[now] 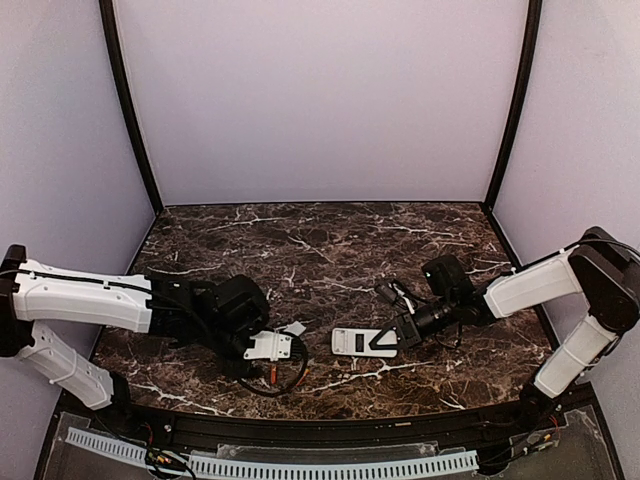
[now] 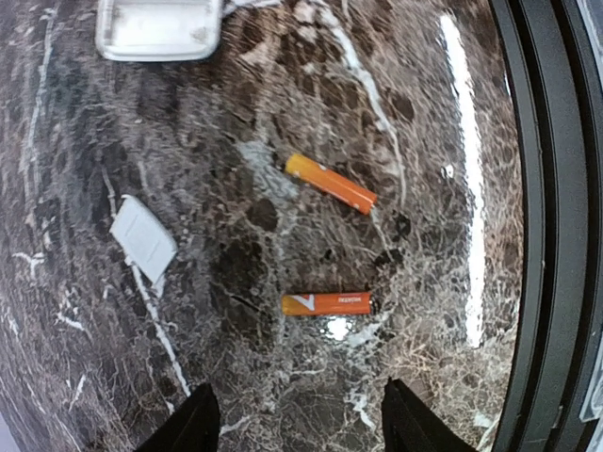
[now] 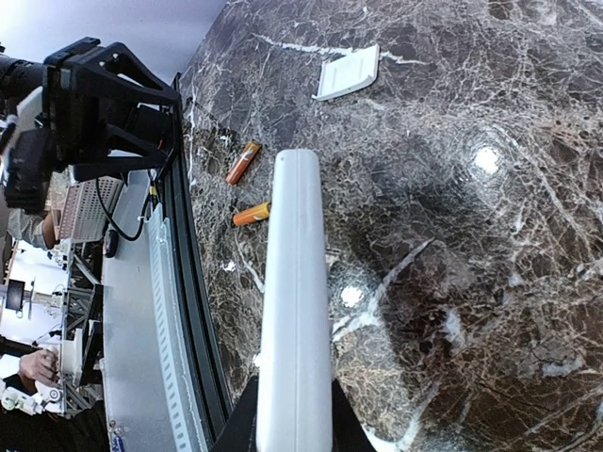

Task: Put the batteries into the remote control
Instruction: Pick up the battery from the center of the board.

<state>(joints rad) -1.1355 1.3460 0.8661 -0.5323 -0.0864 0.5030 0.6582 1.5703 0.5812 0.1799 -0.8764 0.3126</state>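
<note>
My right gripper [image 3: 294,426] is clamped on one end of the remote control [image 3: 295,282]. My left gripper [image 2: 303,426] stands wide, nothing between its fingers, over the marble table [image 2: 283,395] left of the remote. There lie one battery [image 2: 326,303], the other battery [image 2: 331,183] closer to the remote, and the cover plate [image 2: 143,237].

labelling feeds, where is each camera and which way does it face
Top external: above and behind, facing down at the table; left arm, right arm show.
Left wrist: on the left arm, facing down at the batteries; left gripper tips at bottom.
Right wrist: low, facing along the table toward the left arm; right gripper holds the remote control.
Shared: both wrist views show batteries and cover plate.
</note>
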